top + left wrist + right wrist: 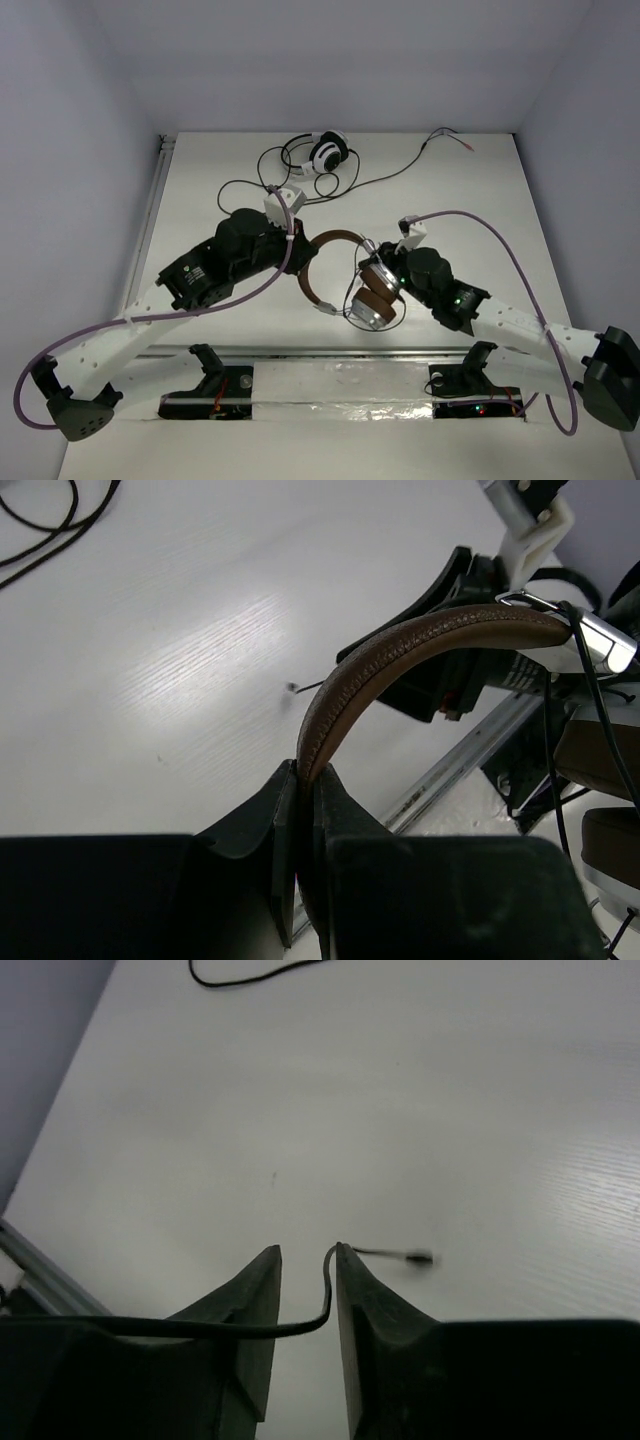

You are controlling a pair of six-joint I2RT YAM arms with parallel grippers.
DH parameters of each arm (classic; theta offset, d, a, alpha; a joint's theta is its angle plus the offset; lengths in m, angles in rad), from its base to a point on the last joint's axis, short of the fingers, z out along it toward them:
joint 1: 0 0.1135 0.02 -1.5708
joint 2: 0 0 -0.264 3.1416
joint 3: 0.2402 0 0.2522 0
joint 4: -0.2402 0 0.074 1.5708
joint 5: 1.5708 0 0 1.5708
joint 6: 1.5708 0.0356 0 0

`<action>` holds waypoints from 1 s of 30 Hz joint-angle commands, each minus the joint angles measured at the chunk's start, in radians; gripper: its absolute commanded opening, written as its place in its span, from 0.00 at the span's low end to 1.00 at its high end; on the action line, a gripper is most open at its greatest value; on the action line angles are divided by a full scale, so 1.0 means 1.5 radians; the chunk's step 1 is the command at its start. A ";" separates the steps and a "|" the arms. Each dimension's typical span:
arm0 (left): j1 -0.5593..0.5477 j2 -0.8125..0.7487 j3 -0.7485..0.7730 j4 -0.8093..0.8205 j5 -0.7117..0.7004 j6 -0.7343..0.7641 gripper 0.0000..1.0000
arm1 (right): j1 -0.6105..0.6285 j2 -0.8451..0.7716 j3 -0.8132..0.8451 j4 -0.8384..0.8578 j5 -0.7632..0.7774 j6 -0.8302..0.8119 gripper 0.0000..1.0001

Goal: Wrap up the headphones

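While your left fingers (292,785) are clamped tight on the brown headband (400,650), the headphones (376,292) sit over the middle of the bench (470,200), toward its near edge. Your right fingers (345,1270) stand partly apart. The thin black cable (300,1329) crosses their gap, not pinched.

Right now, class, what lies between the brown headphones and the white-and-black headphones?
The top view shows bare table crossed by black cable between the brown headphones and the white-and-black headphones; the left arm's white camera mount sits at its left.
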 commanded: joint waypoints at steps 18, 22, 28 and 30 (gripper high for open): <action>0.021 0.014 0.143 0.071 0.028 -0.045 0.00 | -0.012 -0.025 -0.055 0.170 0.055 0.044 0.51; 0.021 0.024 0.151 0.073 0.035 -0.051 0.00 | -0.012 -0.017 -0.045 0.209 -0.005 0.029 0.51; 0.021 0.033 0.185 0.052 0.009 -0.055 0.00 | -0.012 -0.013 -0.041 0.198 -0.035 0.046 0.26; 0.021 0.041 0.197 0.047 -0.003 -0.052 0.00 | -0.012 -0.037 -0.045 0.160 -0.028 0.063 0.24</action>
